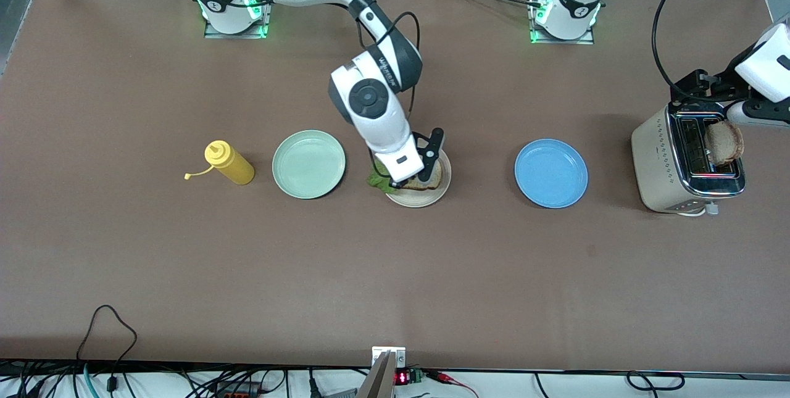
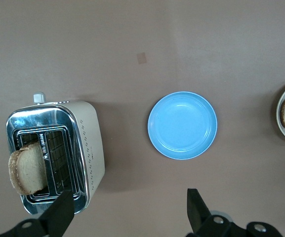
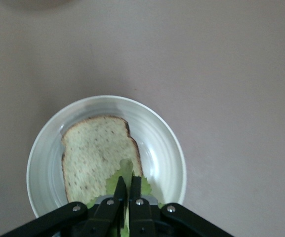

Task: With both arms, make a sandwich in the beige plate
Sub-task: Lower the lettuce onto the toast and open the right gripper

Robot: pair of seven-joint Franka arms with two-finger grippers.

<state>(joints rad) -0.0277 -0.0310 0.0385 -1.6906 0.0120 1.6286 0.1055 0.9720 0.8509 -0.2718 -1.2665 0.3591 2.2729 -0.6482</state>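
While the right gripper (image 3: 128, 197) hangs just over the beige plate (image 1: 433, 195), its jaws are pinched tight on the green lettuce leaf (image 3: 127, 180), which droops onto the bread slice (image 3: 99, 155) lying in that plate. The left gripper (image 2: 127, 212) hovers over the toaster (image 1: 669, 163), jaws spread wide and empty, beside a second bread slice (image 2: 28, 168) standing in its slot.
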